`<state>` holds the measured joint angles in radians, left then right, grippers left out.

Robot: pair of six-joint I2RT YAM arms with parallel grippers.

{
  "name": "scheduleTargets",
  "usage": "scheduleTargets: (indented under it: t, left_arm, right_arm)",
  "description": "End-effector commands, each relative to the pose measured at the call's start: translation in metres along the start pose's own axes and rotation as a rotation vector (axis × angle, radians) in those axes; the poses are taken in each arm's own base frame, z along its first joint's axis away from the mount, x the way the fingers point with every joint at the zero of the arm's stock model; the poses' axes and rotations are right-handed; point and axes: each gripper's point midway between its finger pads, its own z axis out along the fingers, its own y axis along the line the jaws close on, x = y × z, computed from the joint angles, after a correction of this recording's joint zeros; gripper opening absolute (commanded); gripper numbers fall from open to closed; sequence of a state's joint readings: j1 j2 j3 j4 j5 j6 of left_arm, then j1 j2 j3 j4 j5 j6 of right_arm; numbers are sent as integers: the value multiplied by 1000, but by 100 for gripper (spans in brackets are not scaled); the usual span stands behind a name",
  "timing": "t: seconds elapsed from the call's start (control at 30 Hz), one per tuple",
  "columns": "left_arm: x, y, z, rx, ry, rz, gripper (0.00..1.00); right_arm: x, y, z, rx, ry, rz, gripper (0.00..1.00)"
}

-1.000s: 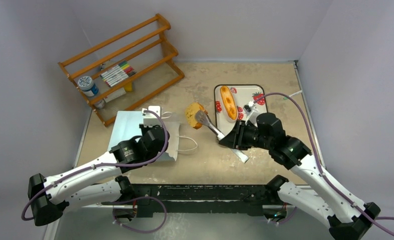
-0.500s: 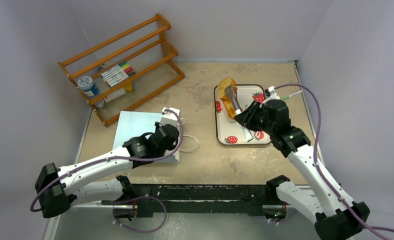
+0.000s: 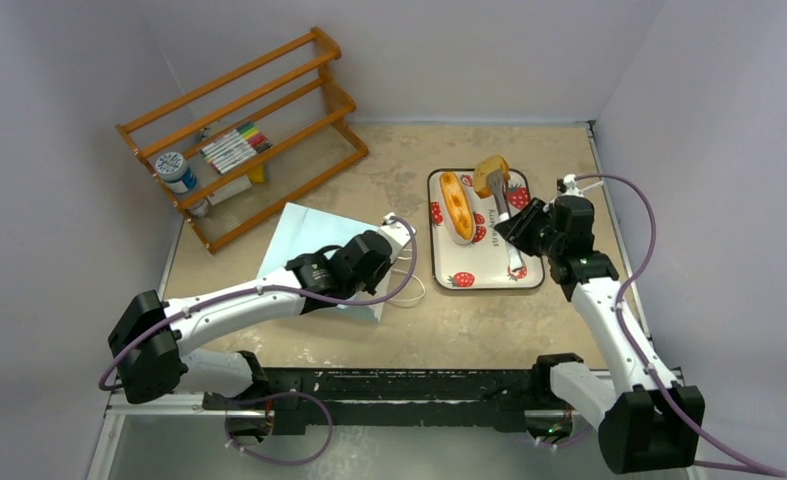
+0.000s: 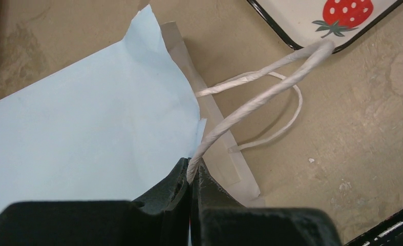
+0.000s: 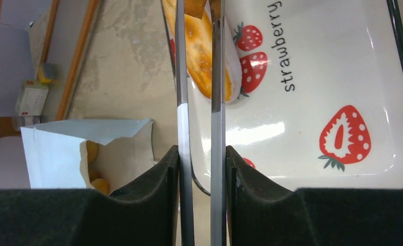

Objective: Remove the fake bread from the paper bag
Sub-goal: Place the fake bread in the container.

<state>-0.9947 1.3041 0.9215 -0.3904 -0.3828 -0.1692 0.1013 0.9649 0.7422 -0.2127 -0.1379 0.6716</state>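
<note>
Presently on hand, with the reason for each position as judged:

1. Left gripper (image 4: 191, 177): clenched on one white handle (image 4: 255, 100) of the bag (image 3: 309, 240), right at the mouth. The likely purpose is to pin the bag and keep the upper lip lifted, so the mouth stays open to the right arm.
2. Bag: lies flat on the table (image 3: 409, 160), mouth toward the tray (image 5: 342, 66). The second handle lies slack on the table, near the tray's corner.
3. Right gripper (image 5: 202, 154): squeezed around the tongs (image 5: 181, 77), pressing the two blades close together. The long tool probably reaches into the bag where the fingers would not fit.
4. Piece (image 3: 491, 175): golden-brown bread pinched in the tong tips over the tray's far end. Whether it touches the tray cannot be told.
5. Loaf (image 3: 456, 205): out of the bag, lying along the tray's left side just beside the held piece.
6. Remainder (image 5: 91, 151): at least two orange lumps show in the bag's white interior, so the task is partly done.
7. Next, as a guess: ease the squeeze to drop the piece on bare tray clear of the loaf.
</note>
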Motion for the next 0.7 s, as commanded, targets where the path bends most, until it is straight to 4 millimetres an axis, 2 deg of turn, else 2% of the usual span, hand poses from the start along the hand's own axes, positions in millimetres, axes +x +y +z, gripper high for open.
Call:
scheduleTargets:
  t: [0.0, 0.2, 0.4, 0.53, 0.67]
  left_arm:
    - [-35, -14, -5, 101, -96, 67, 0]
    - [-35, -12, -12, 113, -109, 96, 0]
    - [-32, -6, -21, 101, -112, 98, 0]
    - [-30, -1, -25, 85, -117, 94, 0]
    - [-29, 1, -26, 75, -121, 80, 0]
  right_arm:
    - [-17, 6, 13, -99, -39, -13, 0]
    - [-9, -17, 39, -76, 17, 10, 0]
    - [8, -30, 55, -69, 97, 35, 0]
    - [14, -36, 56, -46, 108, 53, 24]
    - [18, -41, 53, -19, 110, 63, 34]
